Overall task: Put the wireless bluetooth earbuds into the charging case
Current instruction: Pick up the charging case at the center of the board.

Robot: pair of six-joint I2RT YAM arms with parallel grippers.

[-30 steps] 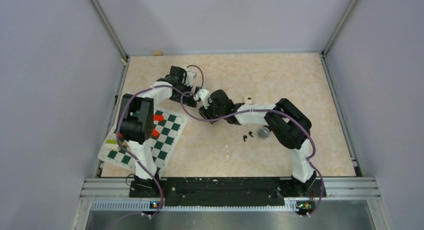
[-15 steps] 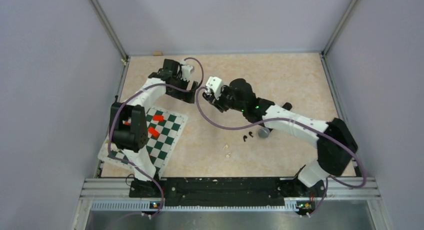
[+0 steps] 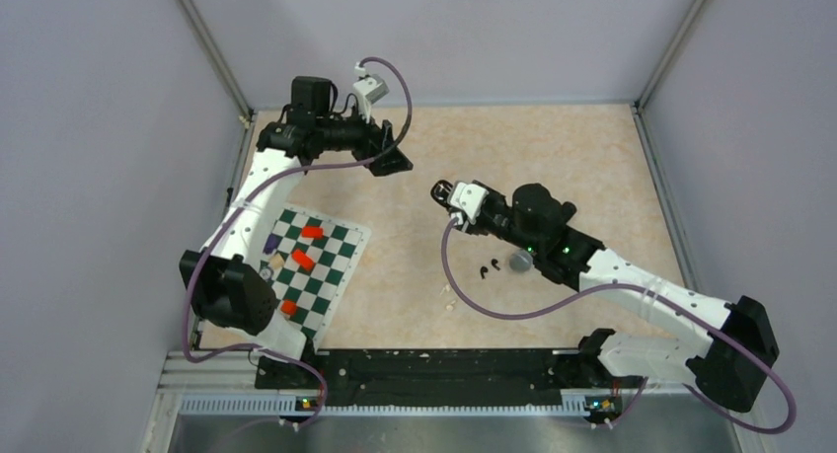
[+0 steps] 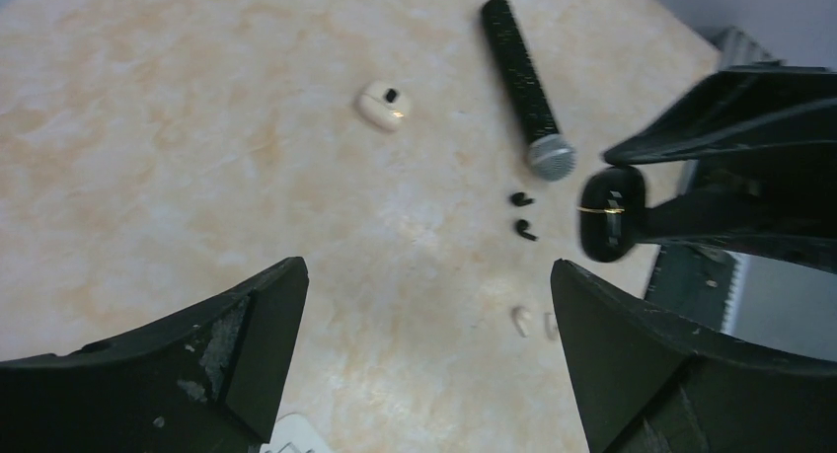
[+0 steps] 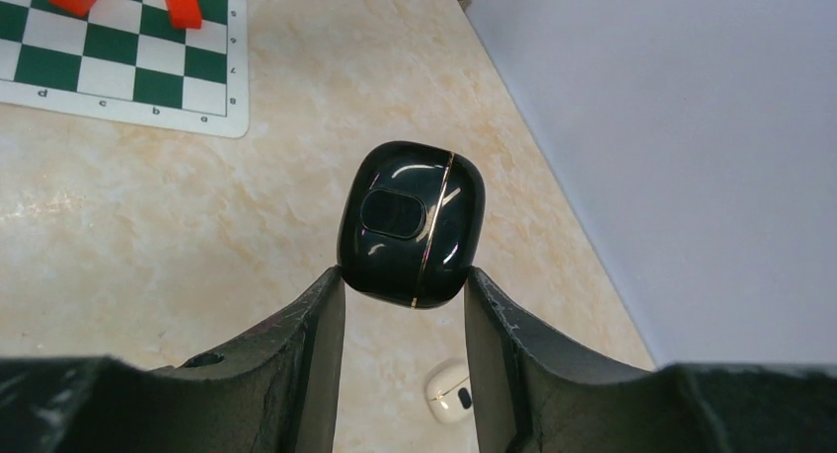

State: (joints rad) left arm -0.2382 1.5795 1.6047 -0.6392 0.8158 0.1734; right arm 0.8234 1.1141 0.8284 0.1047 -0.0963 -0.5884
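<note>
A: Earbuds?
B: Two tiny black stemmed earbuds (image 4: 521,198), two tiny white stemmed earbuds (image 4: 520,320).
A: Cases?
B: One glossy black plastic case (image 5: 412,223), one cream plastic case (image 4: 382,106). One black handheld microphone (image 4: 519,78).

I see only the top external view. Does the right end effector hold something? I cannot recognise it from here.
Observer: Yes. Its wrist view shows the right end effector clamped on a black charging case, lid closed.
Operator: Is there a second case? I find none.
Observer: A white case lies on the table, hidden from you beneath that end effector.
Operator: Does the left one carry anything?
Observer: No. The left end effector is wide open and empty.
</note>
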